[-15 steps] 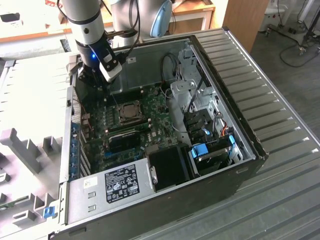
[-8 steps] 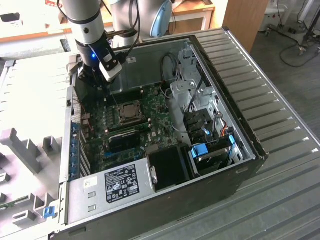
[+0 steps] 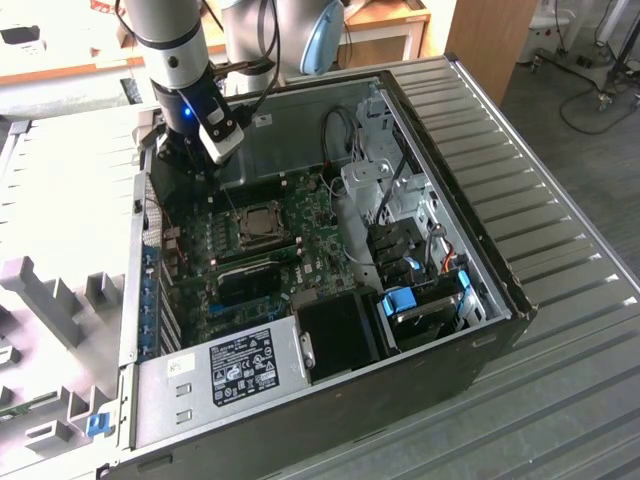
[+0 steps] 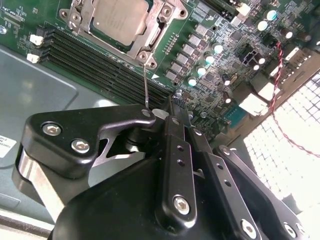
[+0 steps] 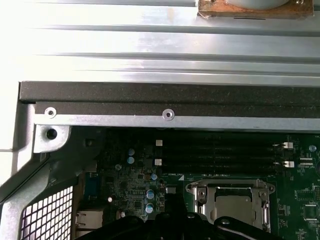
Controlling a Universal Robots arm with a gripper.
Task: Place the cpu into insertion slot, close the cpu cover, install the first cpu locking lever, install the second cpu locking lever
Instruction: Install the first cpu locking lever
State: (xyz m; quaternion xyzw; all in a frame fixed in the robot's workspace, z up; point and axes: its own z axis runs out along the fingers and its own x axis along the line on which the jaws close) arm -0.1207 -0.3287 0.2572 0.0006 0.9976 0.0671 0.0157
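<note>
Black and grey metal computer tower case point(image 3: 430, 365) lies open on the ribbed grey desk point(image 3: 560, 380), its green motherboard point(image 3: 310, 250) facing up. My black hand point(image 4: 172, 107) hangs over the board, drawn together, nothing visibly held; a thin steel wire lever point(image 4: 145, 85) stands just beside the tips. The small square silver-tan cpu point(image 4: 120, 17) lies nearby, framed by the thin grey metal cpu cover point(image 4: 156, 35).

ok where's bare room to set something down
Bare: the ribbed tabletop on the exterior view's right of the computer case. Crowded: inside the case, with motherboard, drive bays and power supply; grey fixtures on the exterior view's left.
</note>
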